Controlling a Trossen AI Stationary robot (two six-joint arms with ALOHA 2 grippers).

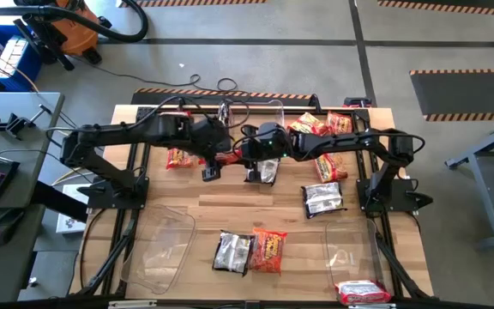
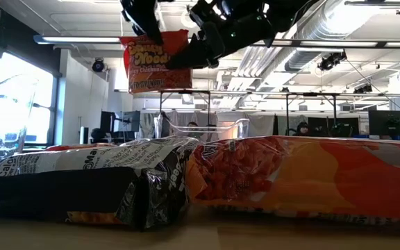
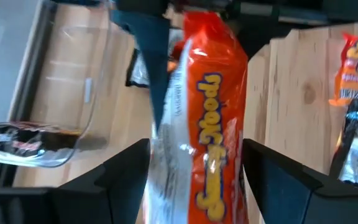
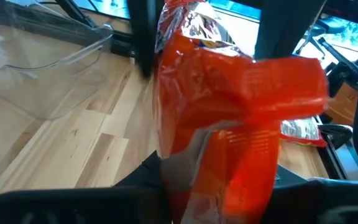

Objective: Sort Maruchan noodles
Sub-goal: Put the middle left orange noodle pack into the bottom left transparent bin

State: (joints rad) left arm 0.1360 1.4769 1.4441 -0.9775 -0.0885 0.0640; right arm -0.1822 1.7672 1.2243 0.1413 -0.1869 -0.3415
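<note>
Industrial lab: exposed ceiling ducts (image 2: 367, 28), hazard-striped concrete floor (image 1: 316, 26).

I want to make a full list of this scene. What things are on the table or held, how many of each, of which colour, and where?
held packet: one, orange-red, lifted above mid-table between both grippers
orange-red packets: five lying; one back left, three grouped back right, one front middle
dark packets: four, black-silver; one at the back edge by the clear bin, one below the grippers, one right of centre, one front middle
pinkish packets: two, red-and-white; one in the front right bin, one at the back left corner
clear bins: three; front left, front right, back edge
table: one, light wood
left gripper: part open around the held packet
right gripper: at the same packet
</note>
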